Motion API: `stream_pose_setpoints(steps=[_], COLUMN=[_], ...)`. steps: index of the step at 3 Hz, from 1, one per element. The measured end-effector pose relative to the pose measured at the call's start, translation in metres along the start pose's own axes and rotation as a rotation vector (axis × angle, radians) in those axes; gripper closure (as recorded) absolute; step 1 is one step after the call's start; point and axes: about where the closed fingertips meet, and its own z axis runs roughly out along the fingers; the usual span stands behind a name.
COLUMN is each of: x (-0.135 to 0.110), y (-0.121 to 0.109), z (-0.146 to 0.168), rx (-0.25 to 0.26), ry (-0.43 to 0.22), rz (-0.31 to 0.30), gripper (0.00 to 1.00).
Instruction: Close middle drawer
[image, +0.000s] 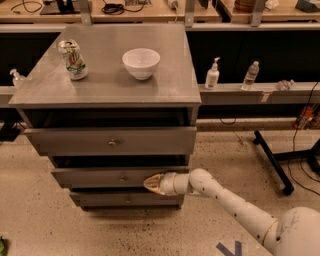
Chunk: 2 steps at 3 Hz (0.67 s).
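Note:
The middle drawer (100, 177) is a low grey front with a tiny centre knob (123, 178), second of three in the grey cabinet (105, 85). It sticks out a little past the lowest drawer (125, 199) and less than the top drawer (111, 141). My gripper (153, 183) is at the end of the white arm (230, 205) that reaches in from the lower right. Its pale tip rests against the middle drawer's front, just right of the knob.
A can (73, 59) and a white bowl (141, 63) stand on the cabinet top. Bottles (213, 75) sit on a ledge to the right. A black stand leg (272, 161) lies on the speckled floor at right.

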Motion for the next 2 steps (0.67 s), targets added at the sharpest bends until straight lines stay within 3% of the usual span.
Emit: stream_pose_setpoints(steps=[2], x=[0.012], y=[-0.01], z=[0.003], rx=[0.005], ry=[-0.014], rz=[0.018], gripper=[1.0])
